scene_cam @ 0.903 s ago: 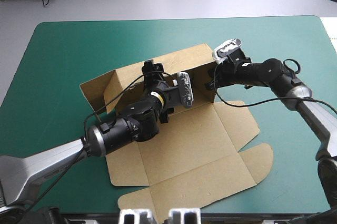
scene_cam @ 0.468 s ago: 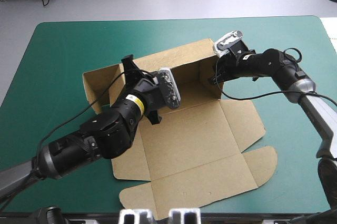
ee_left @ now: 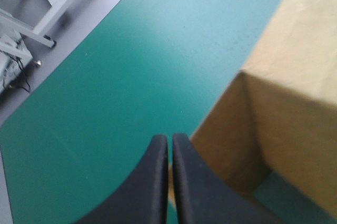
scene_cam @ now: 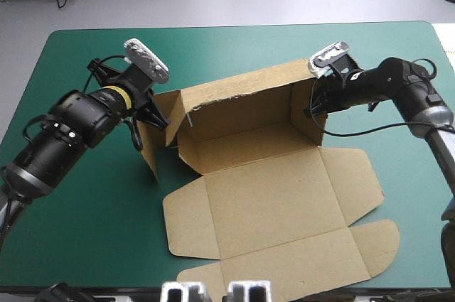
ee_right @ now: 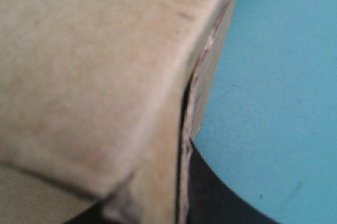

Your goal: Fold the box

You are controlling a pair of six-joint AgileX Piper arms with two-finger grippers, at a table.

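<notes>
Left gripper (scene_cam: 156, 117) at left end flap of box (scene_cam: 270, 195), right gripper (scene_cam: 313, 106) at right end wall. Back wall raised, front panels and lid flat on teal-green cover (scene_cam: 85, 245), mid-table.
Left wrist: black fingers (ee_left: 152, 182) all but pressed together, likely nipping flap edge.
Right wrist: end wall sandwiched between fingers, pinched.
Light, stiff board, probably springy at creases; best taken at wall edges near corners.
</notes>
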